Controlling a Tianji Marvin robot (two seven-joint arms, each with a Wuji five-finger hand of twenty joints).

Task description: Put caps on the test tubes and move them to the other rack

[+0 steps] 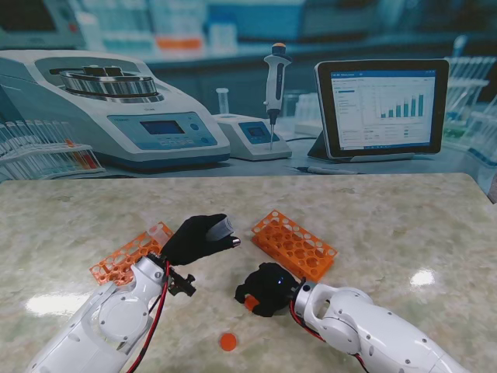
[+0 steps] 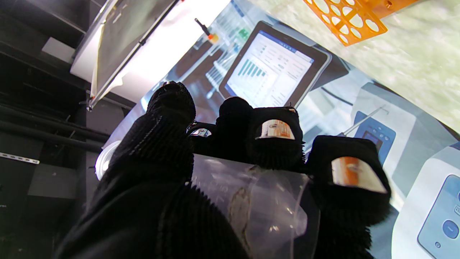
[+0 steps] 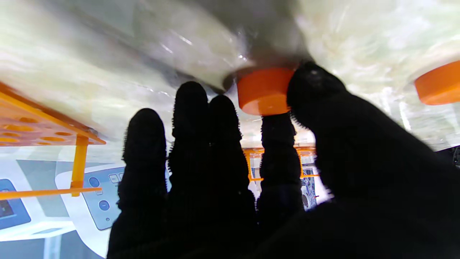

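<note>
Table (image 1: 388, 225): pale marbled top; both racks, a loose cap and both hands lie on or over it.
Backdrop (image 1: 233, 85): printed lab scene standing behind the table's far edge, with a centrifuge, pipette and tablet.
Right rack (image 1: 294, 245): orange, with rows of round holes, set at an angle right of centre; every hole that shows is empty. Its corner also shows in the left wrist view (image 2: 346, 21).
Left rack (image 1: 128, 255): orange, same build, partly hidden behind the left arm; what its holes hold cannot be told.
Left hand (image 1: 196, 239): black-gloved, raised between the racks, fingers and thumb curled around the test tube.
Test tube (image 1: 223, 226): clear plastic, uncapped, lying tilted across the left palm, its open mouth pointing right and away from me. The left wrist view (image 2: 251, 201) shows a transparent wall with a faint brownish smudge.
Right hand (image 1: 268, 289): black-gloved, low on the table nearer to me than the right rack, thumb and forefinger pinching a cap, other fingers held straight and close together.
Pinched cap (image 3: 265, 90): orange, round, short-walled, sitting against the table top between the thumb and forefinger (image 3: 278, 144).
Loose cap (image 1: 227, 341): orange disc, alone on the table, nearer to me than both hands.
</note>
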